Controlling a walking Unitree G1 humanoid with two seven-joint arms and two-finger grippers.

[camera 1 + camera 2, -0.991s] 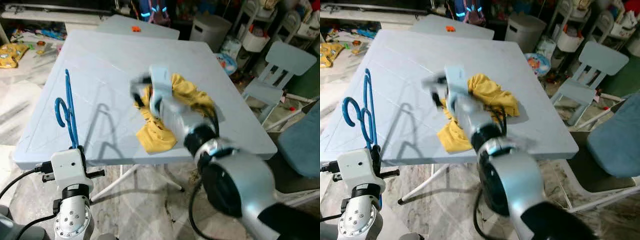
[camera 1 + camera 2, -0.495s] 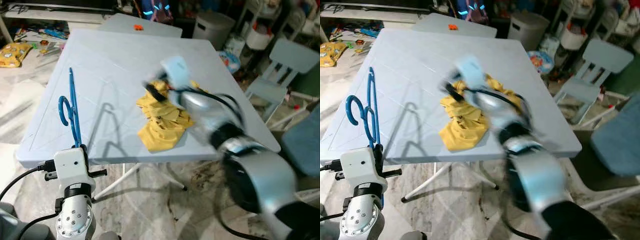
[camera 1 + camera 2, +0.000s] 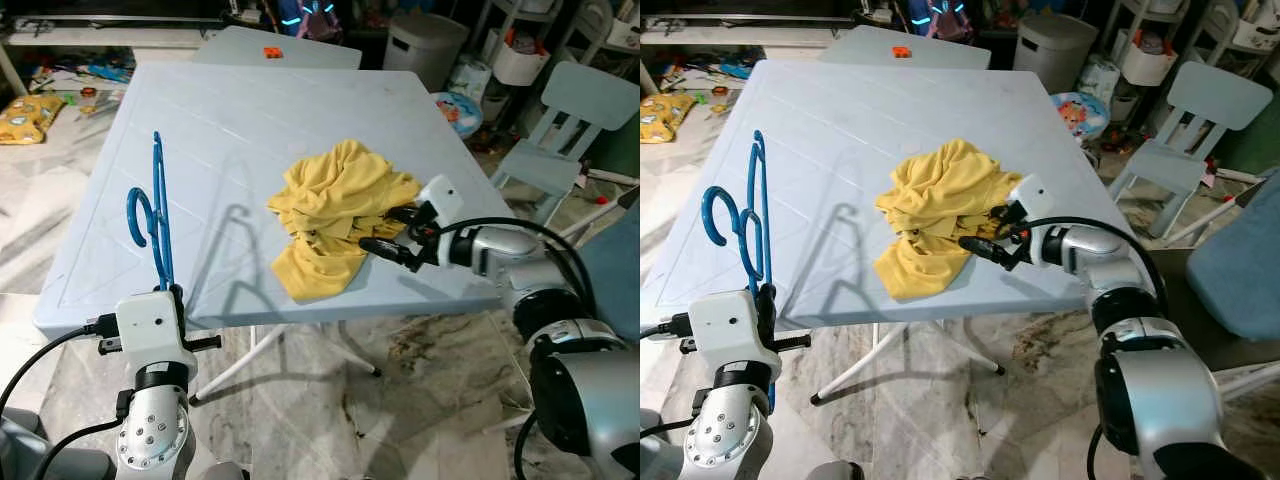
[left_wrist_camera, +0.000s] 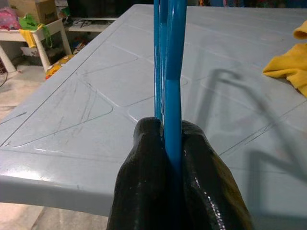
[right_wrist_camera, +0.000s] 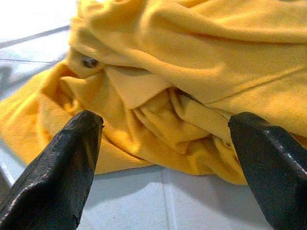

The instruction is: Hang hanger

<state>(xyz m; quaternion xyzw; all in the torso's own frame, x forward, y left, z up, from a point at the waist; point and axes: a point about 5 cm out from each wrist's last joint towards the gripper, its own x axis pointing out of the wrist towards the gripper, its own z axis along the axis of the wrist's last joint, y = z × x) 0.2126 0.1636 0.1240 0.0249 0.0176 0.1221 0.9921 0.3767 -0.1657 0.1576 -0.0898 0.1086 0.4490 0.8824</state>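
I am seeing even, fairly bright indoor light, and the head views are reading sharp across the pale blue table (image 3: 250, 130). A soft shadow is falling on the tabletop at about 3 o'clock from the blue hanger (image 3: 150, 215). The room toward 12 o'clock is looking dim. In the wrist views, the near black fingers (image 5: 53, 172) are looking sharp.

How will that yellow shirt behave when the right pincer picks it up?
The shirt lies crumpled in soft folds on the table, so it will likely droop, not hold shape. It looks light, thin cloth. The open right pincer sits at its edge, so a pinch may catch one layer and the rest would trail.
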